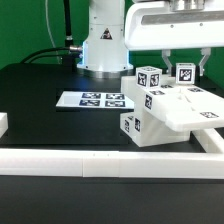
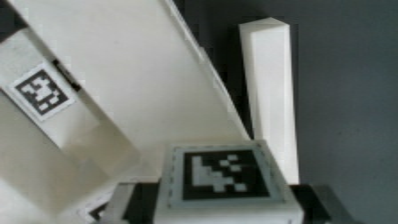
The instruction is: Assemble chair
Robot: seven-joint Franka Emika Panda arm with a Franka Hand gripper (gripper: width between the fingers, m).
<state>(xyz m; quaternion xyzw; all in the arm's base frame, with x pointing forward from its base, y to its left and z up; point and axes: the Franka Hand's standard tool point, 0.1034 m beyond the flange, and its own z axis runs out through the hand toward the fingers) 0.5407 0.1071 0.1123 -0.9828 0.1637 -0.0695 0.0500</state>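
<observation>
The chair is a cluster of chunky white tagged pieces (image 1: 165,108) at the exterior view's right, partly joined and standing behind the front rail. My gripper (image 1: 184,68) hangs over its far end, shut on a small white block (image 1: 185,72) with a black-and-white tag on top. In the wrist view that block (image 2: 221,168) fills the space between my gripper (image 2: 222,202) and its dark fingers (image 2: 146,196). Beyond it lie a slanted white panel (image 2: 143,90) with a tag and a plain white bar (image 2: 267,80).
The marker board (image 1: 95,100) lies flat on the black table at centre. A long white border rail (image 1: 90,160) runs along the front edge, with a short piece (image 1: 4,124) at the left. The robot base (image 1: 100,45) stands behind.
</observation>
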